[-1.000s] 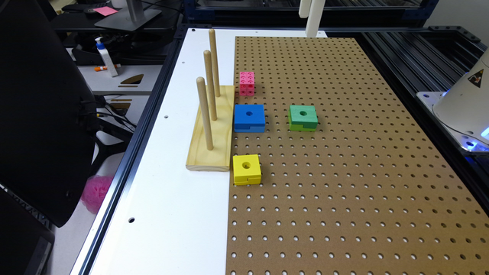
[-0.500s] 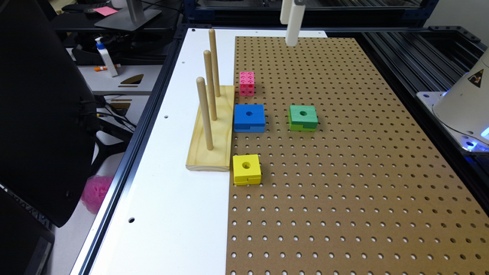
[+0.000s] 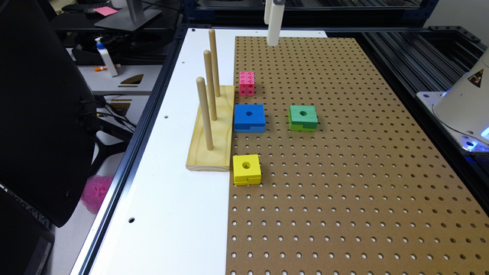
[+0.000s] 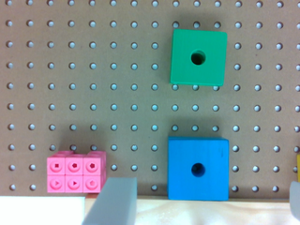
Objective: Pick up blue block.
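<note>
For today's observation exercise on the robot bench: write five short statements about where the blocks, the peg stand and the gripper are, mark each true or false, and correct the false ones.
1. The blue block lies flat on the pegboard, right beside the wooden peg stand. True.
2. The blue block is threaded onto a peg. False: all three pegs are bare.
3. The green block lies to the exterior view's right of the blue block, apart from it. True.
4. The gripper is holding the blue block. False: it hangs high above the far end of the board, carrying nothing.
5. The pink cube rests on top of the yellow block. False: both sit on the board, on opposite sides of the blue block.
</note>
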`<state>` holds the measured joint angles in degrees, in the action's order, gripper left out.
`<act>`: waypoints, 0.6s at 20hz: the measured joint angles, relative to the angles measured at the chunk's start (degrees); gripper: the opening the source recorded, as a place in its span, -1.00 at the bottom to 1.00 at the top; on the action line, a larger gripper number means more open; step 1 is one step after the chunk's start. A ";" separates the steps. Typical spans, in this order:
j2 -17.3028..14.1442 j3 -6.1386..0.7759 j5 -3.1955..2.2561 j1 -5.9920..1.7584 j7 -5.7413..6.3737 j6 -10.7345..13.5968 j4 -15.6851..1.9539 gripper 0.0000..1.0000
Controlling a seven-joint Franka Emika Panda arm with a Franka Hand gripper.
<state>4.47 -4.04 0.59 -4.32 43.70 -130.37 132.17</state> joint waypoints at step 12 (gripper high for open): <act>-8.60 -0.02 0.00 0.00 0.00 -7.53 0.29 1.00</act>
<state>-4.13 -4.06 0.59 -4.32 43.71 -137.90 132.46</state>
